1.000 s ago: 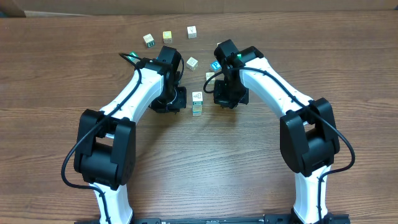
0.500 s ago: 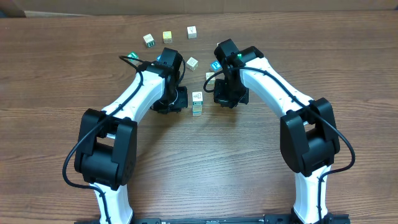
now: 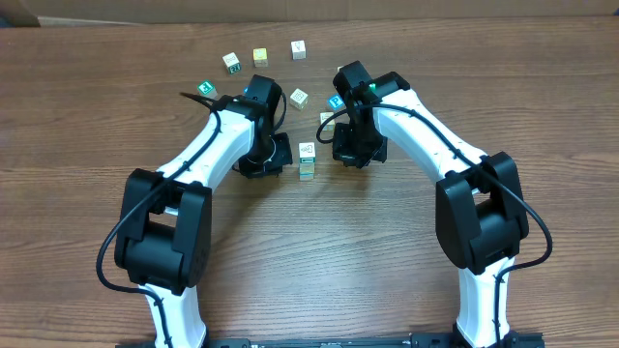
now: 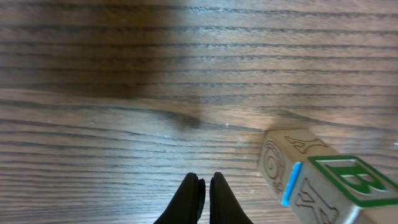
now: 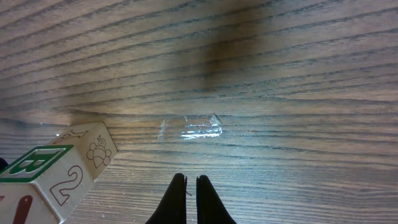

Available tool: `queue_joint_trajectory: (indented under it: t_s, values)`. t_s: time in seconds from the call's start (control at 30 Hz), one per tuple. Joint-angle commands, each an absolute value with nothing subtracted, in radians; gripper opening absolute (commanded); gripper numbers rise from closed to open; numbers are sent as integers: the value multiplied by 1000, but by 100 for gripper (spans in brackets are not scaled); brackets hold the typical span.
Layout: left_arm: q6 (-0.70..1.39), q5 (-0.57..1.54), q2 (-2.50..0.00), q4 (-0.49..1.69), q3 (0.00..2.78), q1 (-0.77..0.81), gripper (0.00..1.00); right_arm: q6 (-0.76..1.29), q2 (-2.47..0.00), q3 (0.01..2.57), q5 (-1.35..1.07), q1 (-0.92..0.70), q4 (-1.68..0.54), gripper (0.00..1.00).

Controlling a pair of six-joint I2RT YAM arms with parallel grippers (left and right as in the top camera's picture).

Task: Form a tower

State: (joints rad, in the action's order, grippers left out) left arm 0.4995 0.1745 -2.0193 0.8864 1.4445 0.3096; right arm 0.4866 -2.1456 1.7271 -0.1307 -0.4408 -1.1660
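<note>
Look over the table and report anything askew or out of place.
One oddity: a small clear, glossy scrap, perhaps tape or film, lies on the table ahead of the right gripper. The tower stands upright; I cannot tell whether its cubes are squarely aligned.

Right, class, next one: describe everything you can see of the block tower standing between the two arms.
The tower is a narrow, one-cube-wide stack of small wooden letter cubes, two as far as the views show. Its faces are pale wood with embossed and printed marks. A side face carries a green-framed B, and a blue edge shows on one side. It stands on the brown wood-grain table between the left gripper and right gripper, both shut, neither touching it.
</note>
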Motion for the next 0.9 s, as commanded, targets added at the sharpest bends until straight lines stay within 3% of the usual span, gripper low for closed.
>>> queue_joint_trajectory:
  t_s: [0.0, 0.53, 0.87]
  values:
    - [530, 289, -2037, 888, 1435, 271, 4, 494, -2121, 1720, -142, -442, -1162, 4]
    - [494, 464, -2043, 877, 1435, 228, 4, 393, -2121, 1720, -376, -430, -1127, 4]
    - [489, 582, -2168, 865, 1435, 182, 4, 392, -2121, 1720, -378, -430, -1114, 4]
